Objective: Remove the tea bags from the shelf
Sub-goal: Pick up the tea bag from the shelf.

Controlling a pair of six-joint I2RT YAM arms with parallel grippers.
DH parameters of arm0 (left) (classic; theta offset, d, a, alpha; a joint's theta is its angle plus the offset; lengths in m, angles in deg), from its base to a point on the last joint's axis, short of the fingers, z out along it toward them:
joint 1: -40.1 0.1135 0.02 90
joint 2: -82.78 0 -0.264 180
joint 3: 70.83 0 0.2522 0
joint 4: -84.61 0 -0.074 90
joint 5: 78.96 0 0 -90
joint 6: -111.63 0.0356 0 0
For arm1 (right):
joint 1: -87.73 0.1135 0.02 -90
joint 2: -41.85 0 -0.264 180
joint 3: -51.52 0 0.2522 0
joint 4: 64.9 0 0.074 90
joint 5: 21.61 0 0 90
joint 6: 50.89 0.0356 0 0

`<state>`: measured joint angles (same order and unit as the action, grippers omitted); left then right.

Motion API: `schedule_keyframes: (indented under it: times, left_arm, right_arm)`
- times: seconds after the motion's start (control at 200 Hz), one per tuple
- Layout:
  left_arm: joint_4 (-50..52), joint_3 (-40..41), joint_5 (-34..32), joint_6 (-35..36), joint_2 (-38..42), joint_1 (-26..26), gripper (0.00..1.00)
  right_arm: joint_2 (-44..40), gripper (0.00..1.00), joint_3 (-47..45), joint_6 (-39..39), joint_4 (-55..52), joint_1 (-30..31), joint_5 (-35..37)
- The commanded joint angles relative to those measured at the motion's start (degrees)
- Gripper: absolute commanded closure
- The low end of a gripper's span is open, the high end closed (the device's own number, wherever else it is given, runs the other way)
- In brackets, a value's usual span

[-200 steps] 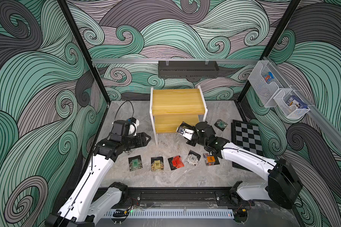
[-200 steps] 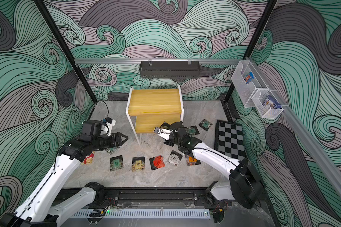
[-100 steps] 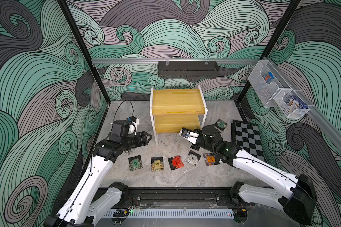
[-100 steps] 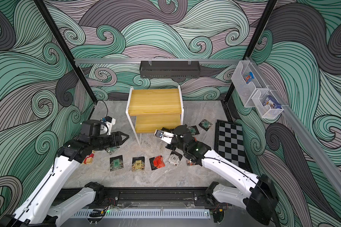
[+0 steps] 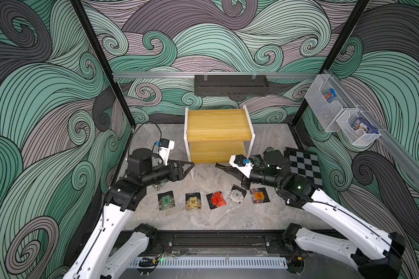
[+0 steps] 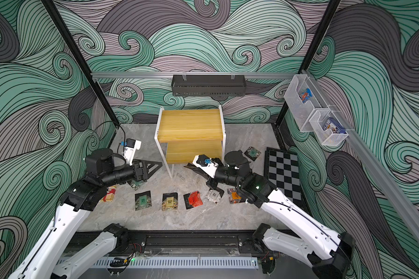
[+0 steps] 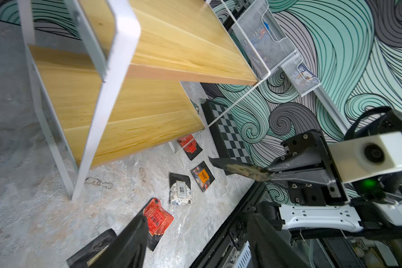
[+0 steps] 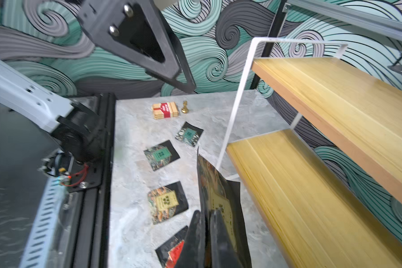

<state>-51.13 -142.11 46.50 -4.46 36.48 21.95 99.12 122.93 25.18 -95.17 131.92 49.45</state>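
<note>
One shelf [image 5: 217, 125] with two yellow boards stands at the back of the table [image 5: 203, 224]. Ten tea bags can be counted, all off the shelf. Five lie face up in a row across the table's front: the teal-label bag [image 5: 166, 201], gold-label bag [image 5: 193, 202], red-label bag [image 5: 217, 199], white-label bag [image 5: 237, 194] and orange-label bag [image 5: 258, 195]. A sixth bag [image 8: 189, 134] lies near the one red-and-cream box [image 8: 165, 111] and the one gold pawn [image 8: 184, 108]. A seventh bag [image 6: 252, 152] lies beside the one checkerboard [image 6: 282, 169], an eighth lies between that bag and the shelf, and a second red bag [image 7: 189, 146] lies by the shelf leg on the checkerboard side. The tenth, the held bag [image 7: 237, 168], is in the air. The right tool [image 7: 270, 172] is pinching one edge of the held bag just in front of the lower board. Since a second ago it has drawn back a little from that board, and its arm's elbow has sunk toward the front right. The left tool [image 5: 189, 170], near the shelf's front left leg, has its fingers spread, wider than a second ago. In both top views the held bag shows nearly edge-on. Its free end points toward the robot's left, and its long line runs roughly along the shelf's front.
</note>
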Motion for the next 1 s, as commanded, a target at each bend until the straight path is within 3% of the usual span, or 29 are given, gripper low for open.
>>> schedule_keyframes:
  times: [0.0, 0.26, 0.59, 0.786, 0.996]
  left_arm:
    - [-4.33, -1.29, 6.67, 0.31, -0.07, -0.44, 0.27]
    - [-6.9, -1.5, 11.05, 1.15, -0.91, -2.85, 0.26]
    - [-7.99, -2.15, 11.78, 2.11, -3.49, -8.38, 0.27]
    - [-9.06, -2.25, 10.94, 1.31, -5.28, -10.81, 0.32]
    - [-7.98, -3.11, 9.63, 1.54, -6.47, -12.09, 0.48]
  right_arm:
    - [1.23, 0.94, 3.27, 9.67, -0.61, -0.52, -10.53]
    - [6.25, 0.92, 8.5, 23.07, 0.73, -4.55, -24.05]
    - [10.37, 0.91, 9.54, 35.69, 8.94, -8.02, -34.72]
    - [10.95, 0.9, 8.21, 39.69, 13.45, -8.9, -37.34]
    - [11.41, 0.89, 7.04, 41.8, 15.71, -9.59, -38.1]
